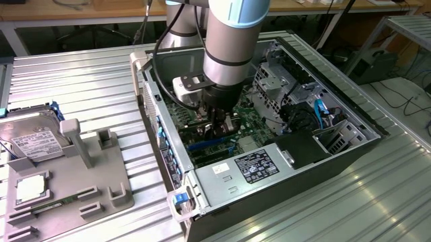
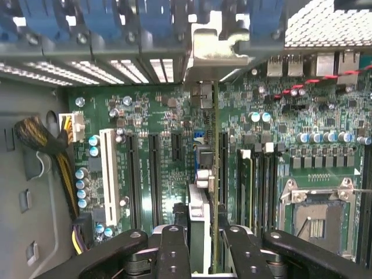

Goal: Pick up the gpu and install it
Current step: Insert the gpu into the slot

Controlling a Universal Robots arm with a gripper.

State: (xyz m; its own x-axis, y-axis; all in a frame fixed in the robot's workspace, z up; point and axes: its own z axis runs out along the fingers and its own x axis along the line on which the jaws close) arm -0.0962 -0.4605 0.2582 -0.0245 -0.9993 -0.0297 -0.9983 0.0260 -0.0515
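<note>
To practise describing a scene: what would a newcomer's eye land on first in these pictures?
First, the robot arm reaching down into the open computer case on the metal table. Next, the gpu clamped edge-on in its jaws over the green motherboard. At the exterior view's left, a hard drive rests on a grey holder.

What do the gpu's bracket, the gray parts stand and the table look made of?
The gpu has a bracket of bare silvery metal: dully shiny, bent sheet. The gray parts stand is probably matte plastic: flat colour, no glare. The table is ribbed metal, likely aluminium, with bright reflections along its grooves.
</note>
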